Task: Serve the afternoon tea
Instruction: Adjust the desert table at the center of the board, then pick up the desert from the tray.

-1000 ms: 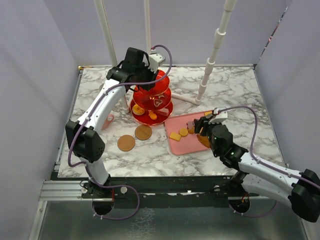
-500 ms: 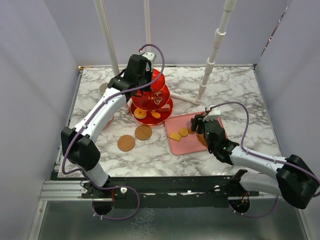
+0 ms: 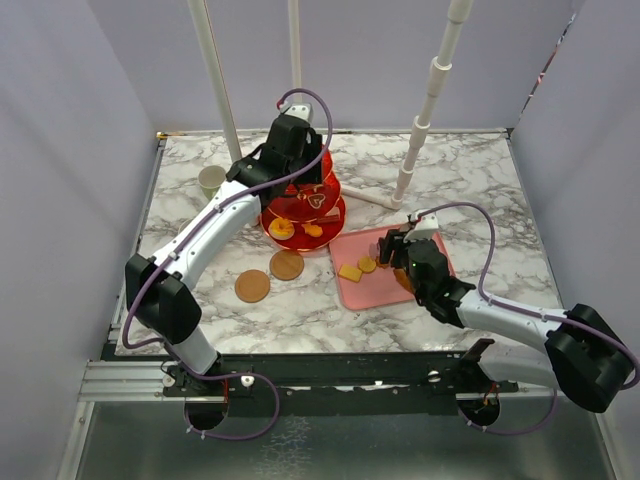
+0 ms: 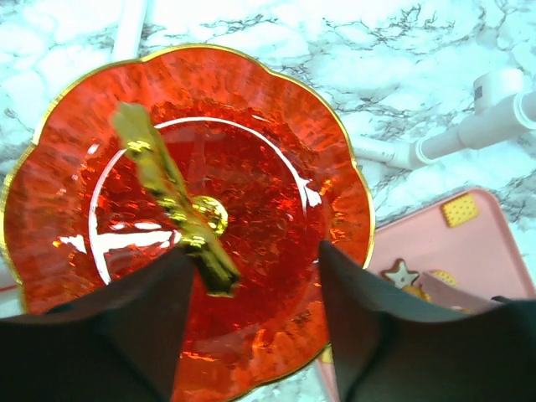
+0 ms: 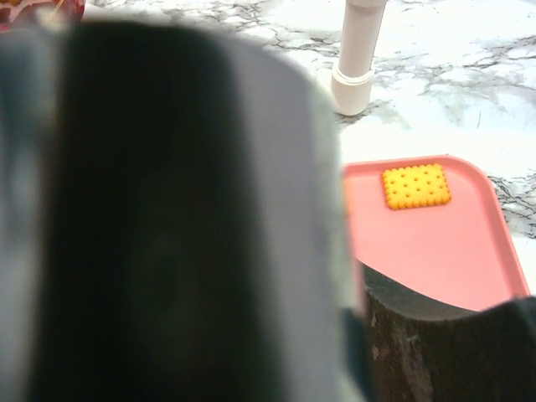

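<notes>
Left claw (image 4: 253, 251): fingers stand well apart and point down over the top tier of the red stand (image 4: 268, 109). The gold finial (image 4: 167, 188) rises in the gap and looks tilted in the wrist view, its lower end just beside the left finger (image 4: 109, 327). Whether they touch cannot be told. Nothing is gripped.

The red stand (image 3: 310, 205) sits on the marble surface (image 3: 470, 190), far of centre, with the left arm arched over it. Two orange cookies (image 3: 281, 228) lie on its bottom tier.

Left of the stand, near the far-left corner, is the pale green mug (image 3: 211, 181), upright. Near of the stand lie two brown coasters, one (image 3: 287, 265) just right of and slightly farther than the other (image 3: 252, 287), close together but apart.

Right claw (image 3: 390, 250): low over the far end of the pink tray (image 3: 375, 290). A blurred dark mass fills most of the wrist view, so though it is partly open, whether it holds anything cannot be told.

The pink tray lies just right of the stand. On it are a square yellow cracker (image 3: 350, 272) and a round cookie (image 3: 367, 265), side by side to the left of the claw. The left wrist view also shows a star-shaped cookie (image 4: 400, 274) on the tray. A white pipe (image 3: 425, 110) stands beyond the tray.
</notes>
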You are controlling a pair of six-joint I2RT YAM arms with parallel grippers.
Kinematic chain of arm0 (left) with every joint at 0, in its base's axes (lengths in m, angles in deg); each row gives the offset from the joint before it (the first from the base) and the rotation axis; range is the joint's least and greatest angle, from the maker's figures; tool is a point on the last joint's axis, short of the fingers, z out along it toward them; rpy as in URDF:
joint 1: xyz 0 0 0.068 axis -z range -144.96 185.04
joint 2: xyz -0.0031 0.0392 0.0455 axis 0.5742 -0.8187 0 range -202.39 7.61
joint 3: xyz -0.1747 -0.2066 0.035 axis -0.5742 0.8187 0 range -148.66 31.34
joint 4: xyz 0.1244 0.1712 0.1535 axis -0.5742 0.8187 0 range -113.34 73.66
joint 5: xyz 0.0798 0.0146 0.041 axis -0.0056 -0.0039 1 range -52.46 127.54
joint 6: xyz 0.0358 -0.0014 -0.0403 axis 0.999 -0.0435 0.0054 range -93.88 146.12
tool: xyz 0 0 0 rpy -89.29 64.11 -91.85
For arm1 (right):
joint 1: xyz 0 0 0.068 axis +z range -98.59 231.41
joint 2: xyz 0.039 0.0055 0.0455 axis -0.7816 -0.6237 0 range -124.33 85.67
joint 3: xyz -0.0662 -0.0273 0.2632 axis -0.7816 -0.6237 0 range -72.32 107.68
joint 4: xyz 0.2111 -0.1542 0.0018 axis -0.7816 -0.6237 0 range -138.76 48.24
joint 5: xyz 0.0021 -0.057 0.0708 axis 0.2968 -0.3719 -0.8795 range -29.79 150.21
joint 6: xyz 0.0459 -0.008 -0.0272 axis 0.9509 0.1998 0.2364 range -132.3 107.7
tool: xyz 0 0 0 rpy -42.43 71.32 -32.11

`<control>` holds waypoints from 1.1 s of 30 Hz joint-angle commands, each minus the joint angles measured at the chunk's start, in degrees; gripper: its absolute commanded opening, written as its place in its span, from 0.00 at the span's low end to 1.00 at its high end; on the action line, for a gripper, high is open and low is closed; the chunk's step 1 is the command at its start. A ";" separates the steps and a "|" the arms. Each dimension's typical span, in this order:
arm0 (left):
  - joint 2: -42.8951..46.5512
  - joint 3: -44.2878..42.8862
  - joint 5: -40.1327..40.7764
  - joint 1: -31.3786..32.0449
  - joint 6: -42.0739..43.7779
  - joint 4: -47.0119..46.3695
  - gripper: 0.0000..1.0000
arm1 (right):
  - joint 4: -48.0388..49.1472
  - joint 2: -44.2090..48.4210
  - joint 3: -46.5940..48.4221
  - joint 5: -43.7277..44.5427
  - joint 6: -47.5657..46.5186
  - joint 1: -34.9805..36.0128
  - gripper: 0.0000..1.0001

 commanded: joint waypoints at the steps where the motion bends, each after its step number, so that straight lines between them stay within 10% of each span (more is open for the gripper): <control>1: 3.64 -0.10 -3.44 0.03 4.69 -0.42 0.68 | 0.77 -0.74 1.45 -1.15 0.82 -0.41 0.62; 13: -0.78 -12.64 -10.12 -2.30 19.53 17.44 0.82 | -3.75 -0.38 1.46 -2.83 1.96 -0.45 0.60; 33: 0.53 -16.90 -14.95 -6.52 21.09 16.30 0.86 | -8.44 6.22 4.56 -3.90 -2.94 -0.45 0.36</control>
